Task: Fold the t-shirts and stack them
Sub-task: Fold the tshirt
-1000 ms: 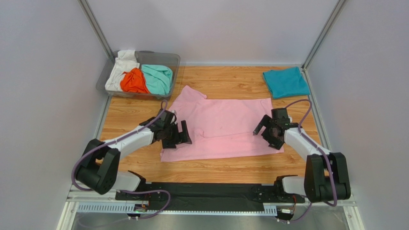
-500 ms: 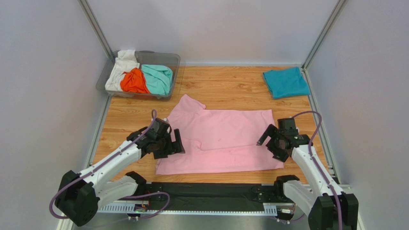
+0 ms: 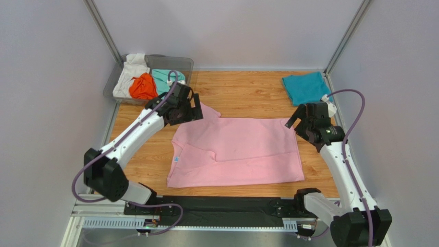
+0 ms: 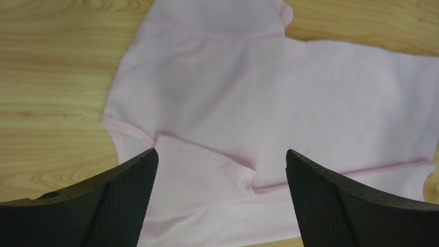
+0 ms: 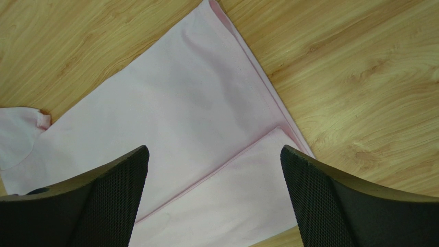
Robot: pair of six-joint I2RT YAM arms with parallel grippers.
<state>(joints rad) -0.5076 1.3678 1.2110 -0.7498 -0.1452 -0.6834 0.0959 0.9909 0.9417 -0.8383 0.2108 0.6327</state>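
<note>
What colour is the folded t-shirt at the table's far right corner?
Teal-blue t-shirt, clearest in the top external view.

light: even, bright, diffuse | shadows: faint, soft | glare: none | wrist views: left slightly blurred, right fairly sharp

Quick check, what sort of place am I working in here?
Most likely a lab robot cell, not a home: plain grey panel walls box in a wooden tabletop, and a clear bin holds unfolded t-shirts.
</note>
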